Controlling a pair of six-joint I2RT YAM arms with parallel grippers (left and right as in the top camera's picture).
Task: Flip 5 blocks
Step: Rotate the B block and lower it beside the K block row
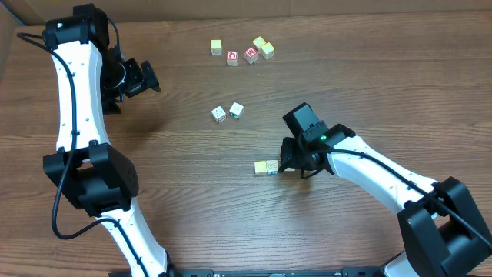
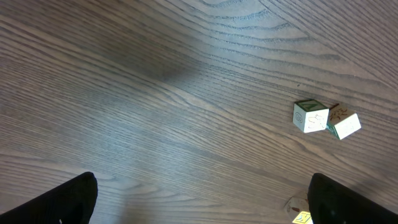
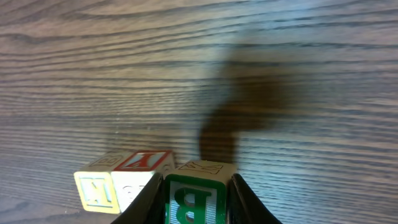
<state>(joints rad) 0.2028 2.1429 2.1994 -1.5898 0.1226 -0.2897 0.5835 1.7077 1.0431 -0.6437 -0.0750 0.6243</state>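
We have the right gripper [image 3: 194,202] clamped on the green-B block [image 3: 186,205], low at the table near centre, with a yellow block [image 3: 97,190] just beside it. The left gripper [image 1: 152,78] is spread wide and empty at far left. A pair of blocks [image 1: 219,114] sits mid-table.

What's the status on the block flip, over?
Left gripper open, away from blocks. Right gripper shut on green-B block. Yellow block and red-topped block close alongside.

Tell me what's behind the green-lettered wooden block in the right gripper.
Directly behind the green-lettered wooden block, clamped by the right gripper, only the wooden table top shows.
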